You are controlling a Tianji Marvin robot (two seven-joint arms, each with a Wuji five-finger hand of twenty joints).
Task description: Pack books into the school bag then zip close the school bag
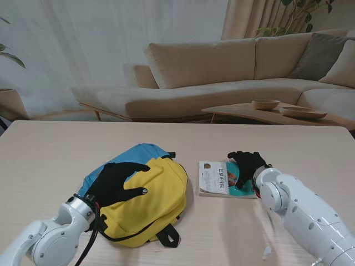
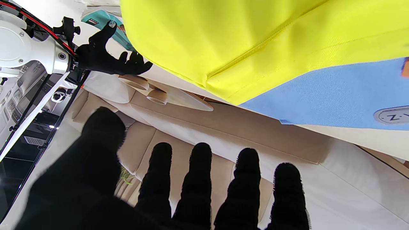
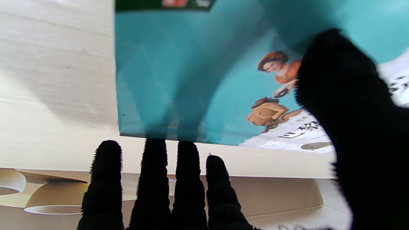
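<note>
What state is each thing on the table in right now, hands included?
school bag: lying flat on the table, no opening visible, no book in it yet.
book: closed, flat on the table, right of the bag, apart from it.
left hand: open, fingers spread, over the bag's top; contact unclear.
right hand: open, over the book's right end, not gripping it.

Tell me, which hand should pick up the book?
The right hand, probably. It hovers open right over the book, while the left hand is spread above the yellow bag, far from the book.
</note>
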